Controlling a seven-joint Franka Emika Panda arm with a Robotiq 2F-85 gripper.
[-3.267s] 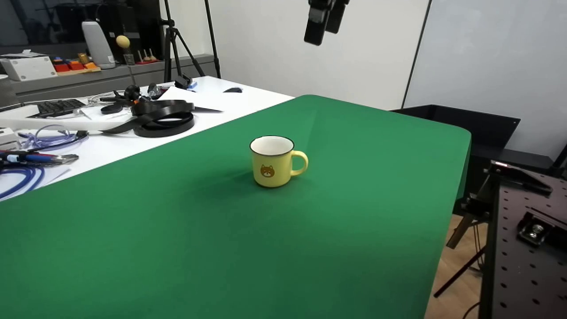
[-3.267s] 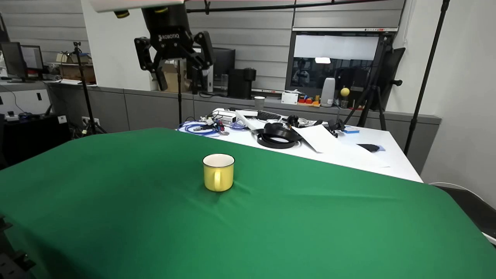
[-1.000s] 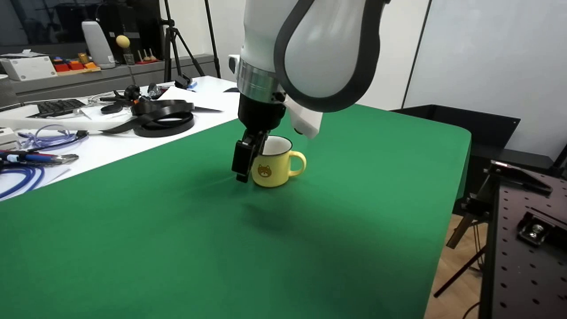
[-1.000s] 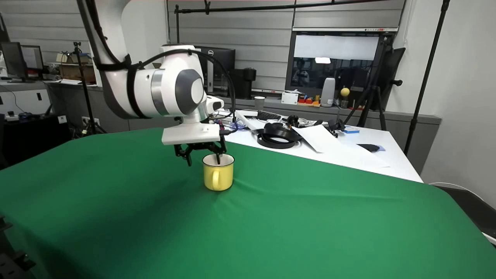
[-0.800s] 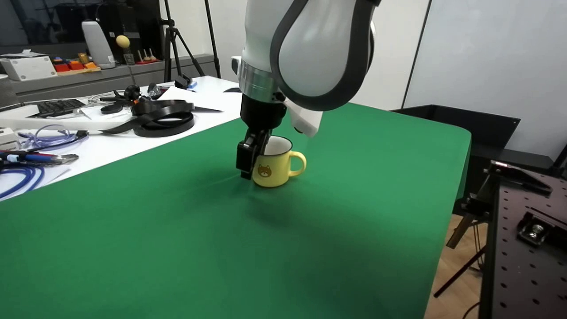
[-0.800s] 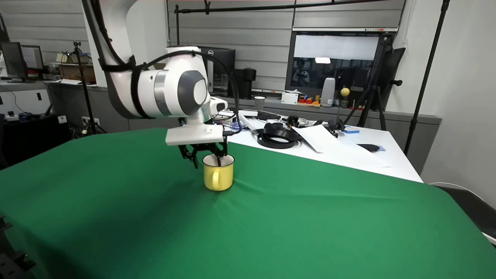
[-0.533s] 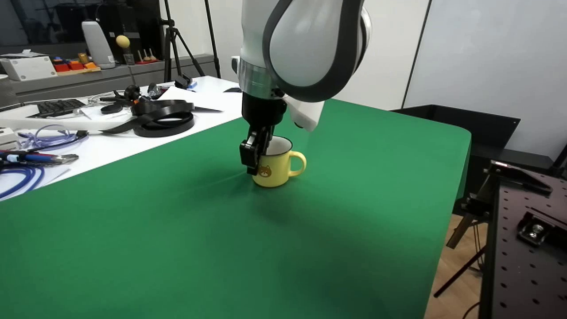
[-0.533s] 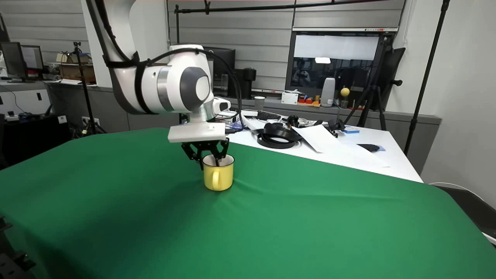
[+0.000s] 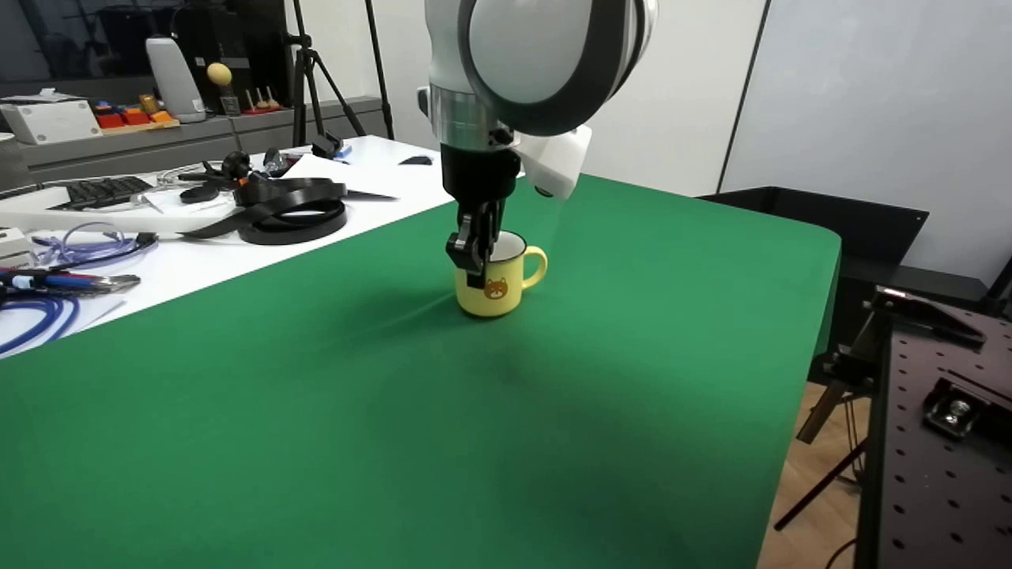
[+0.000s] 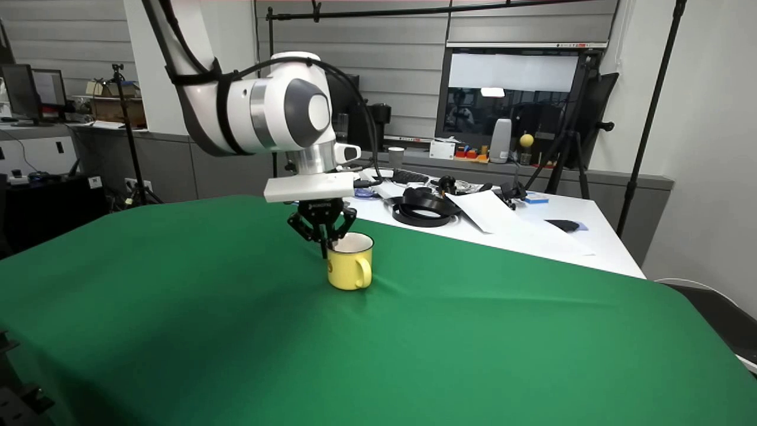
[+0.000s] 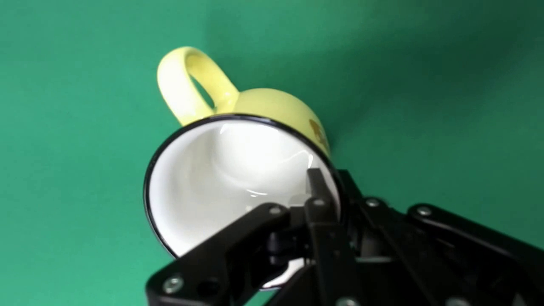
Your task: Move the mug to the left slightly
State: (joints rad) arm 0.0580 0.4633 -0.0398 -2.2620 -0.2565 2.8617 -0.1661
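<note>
The black two-fingered gripper (image 11: 330, 173) clamps the wall of a small yellow ceramic mug (image 10: 349, 261), one finger inside its white interior, one outside. The mug is nearly upright on, or just above, a matte green cloth (image 10: 473, 349); contact at the base is unclear. Beyond, in both exterior views, a coiled black strap (image 10: 423, 202) lies on a white table (image 10: 571, 210).

Behind the big green table (image 9: 356, 474) stand white walls (image 9: 696, 103). In an exterior view, a dark window (image 10: 502, 109) has a small bright light (image 10: 492, 92) in it. A long grey ledge (image 10: 239, 170) runs below. The floor (image 9: 806, 545) is light brown.
</note>
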